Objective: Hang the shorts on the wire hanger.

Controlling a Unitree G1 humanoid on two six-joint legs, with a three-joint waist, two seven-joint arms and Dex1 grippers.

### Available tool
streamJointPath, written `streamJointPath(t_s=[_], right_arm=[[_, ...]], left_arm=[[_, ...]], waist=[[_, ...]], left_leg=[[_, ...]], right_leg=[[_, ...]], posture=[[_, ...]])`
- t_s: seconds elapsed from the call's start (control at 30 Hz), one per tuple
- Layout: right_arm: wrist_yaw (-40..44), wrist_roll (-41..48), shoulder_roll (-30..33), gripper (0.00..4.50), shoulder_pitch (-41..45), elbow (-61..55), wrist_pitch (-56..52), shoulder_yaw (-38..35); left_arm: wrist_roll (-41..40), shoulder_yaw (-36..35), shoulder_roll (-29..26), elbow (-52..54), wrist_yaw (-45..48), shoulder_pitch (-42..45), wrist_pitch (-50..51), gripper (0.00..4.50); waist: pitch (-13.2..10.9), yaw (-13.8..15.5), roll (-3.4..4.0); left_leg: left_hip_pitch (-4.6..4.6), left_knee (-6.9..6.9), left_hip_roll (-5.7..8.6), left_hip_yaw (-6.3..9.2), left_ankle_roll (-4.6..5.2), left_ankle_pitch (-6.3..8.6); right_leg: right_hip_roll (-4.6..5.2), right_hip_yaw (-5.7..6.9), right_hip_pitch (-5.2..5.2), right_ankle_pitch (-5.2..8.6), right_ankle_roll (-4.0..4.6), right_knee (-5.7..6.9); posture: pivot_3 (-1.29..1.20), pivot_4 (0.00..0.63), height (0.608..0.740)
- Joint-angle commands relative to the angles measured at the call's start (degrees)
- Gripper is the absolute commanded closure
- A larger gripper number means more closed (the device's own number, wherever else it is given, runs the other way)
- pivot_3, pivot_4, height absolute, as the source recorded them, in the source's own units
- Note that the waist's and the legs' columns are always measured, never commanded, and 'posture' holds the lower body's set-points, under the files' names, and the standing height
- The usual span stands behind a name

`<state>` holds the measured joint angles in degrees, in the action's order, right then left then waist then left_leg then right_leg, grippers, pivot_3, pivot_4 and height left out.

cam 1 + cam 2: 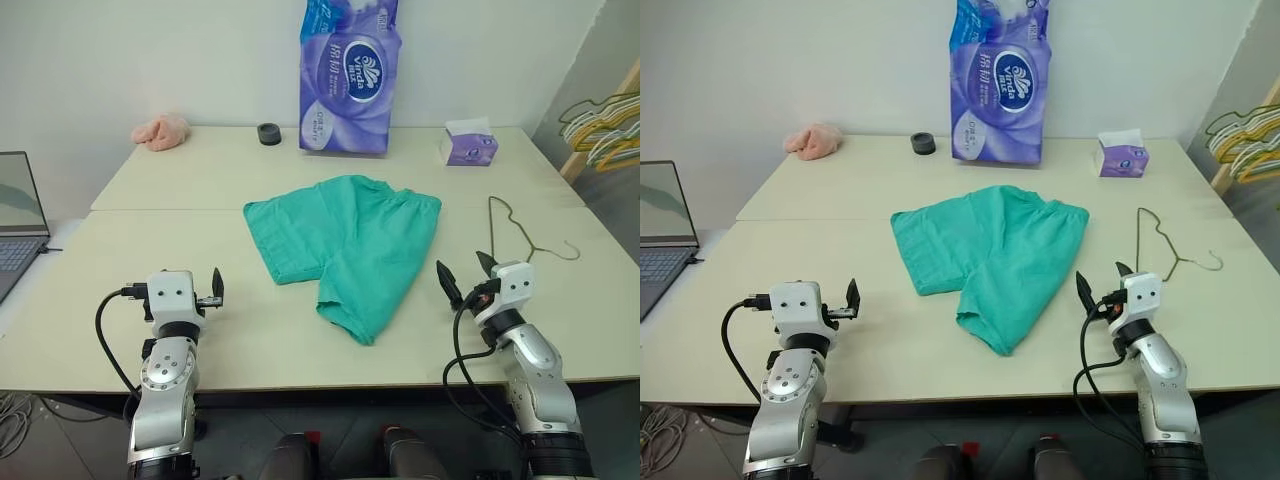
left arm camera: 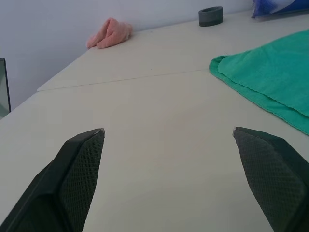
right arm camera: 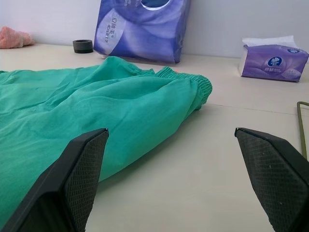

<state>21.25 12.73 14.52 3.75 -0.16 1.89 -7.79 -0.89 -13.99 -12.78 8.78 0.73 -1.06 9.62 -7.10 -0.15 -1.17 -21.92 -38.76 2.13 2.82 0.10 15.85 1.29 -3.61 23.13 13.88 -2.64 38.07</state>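
Right gripper (image 1: pixel 464 269) gapes between shorts (image 1: pixel 350 240) hem and wire hanger (image 1: pixel 525 232).

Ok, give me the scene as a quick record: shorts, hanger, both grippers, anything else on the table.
shorts: flat mid-table, not hung
hanger: lying flat, right of shorts, apart from them
left gripper: open, empty, left of shorts
right gripper: open, empty, between shorts and hanger
other: tissue pack, tissue box, pink cloth, dark ring along the far edge
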Motion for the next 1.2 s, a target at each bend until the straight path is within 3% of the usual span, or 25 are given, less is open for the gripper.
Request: streamJointPath(t_s=[0.03, 0.7, 1.03, 1.2], right_arm=[[0.37, 0.49, 0.25, 0.03, 1.15, -1.55, 0.28, -0.05], [2.06, -0.4, 1.15, 0.03, 1.87, -1.24, -0.8, 2.1], [6.73, 0.92, 3.67, 0.03, 0.59, -4.54, -0.65, 2.65], [16.64, 6.96, 9.53, 0.03, -3.81, -11.05, -6.68, 3.61]], left_arm=[[0.74, -0.04, -0.55, 2.58, -0.16, -0.16, -1.15, 0.0], [0.52, 0.32, 0.27, 3.2, 0.15, -0.19, -0.77, 0.0], [-7.97, 7.19, -2.23, 4.41, 16.16, 1.71, -0.18, 0.0], [-13.5, 14.13, -6.29, 5.91, 29.36, 4.33, 4.33, 0.0]], waist=[[0.0, 0.02, 0.0], [0.0, 0.1, 0.0], [-0.01, -0.24, 0.01], [-0.03, -0.46, 0.06]], left_leg=[[0.0, 0.0, 0.0, 0.0, 0.0, 0.0], [0.0, 0.0, 0.0, 0.01, 0.0, 0.0], [0.0, 0.0, 0.0, -0.01, 0.0, 0.0], [-0.01, -0.01, 0.03, -0.05, 0.01, 0.0]], right_leg=[[0.0, 0.0, 0.0, 0.0, 0.0, 0.0], [0.0, 0.01, 0.0, 0.0, 0.0, -0.01], [-0.01, 0.0, -0.01, 0.0, 0.0, -0.02], [-0.02, -0.01, -0.02, 0.01, 0.0, -0.05]], posture=[[0.04, 0.092, 0.74], [0.04, 0.094, 0.74], [-0.02, 0.094, 0.74], [-0.06, 0.096, 0.74]])
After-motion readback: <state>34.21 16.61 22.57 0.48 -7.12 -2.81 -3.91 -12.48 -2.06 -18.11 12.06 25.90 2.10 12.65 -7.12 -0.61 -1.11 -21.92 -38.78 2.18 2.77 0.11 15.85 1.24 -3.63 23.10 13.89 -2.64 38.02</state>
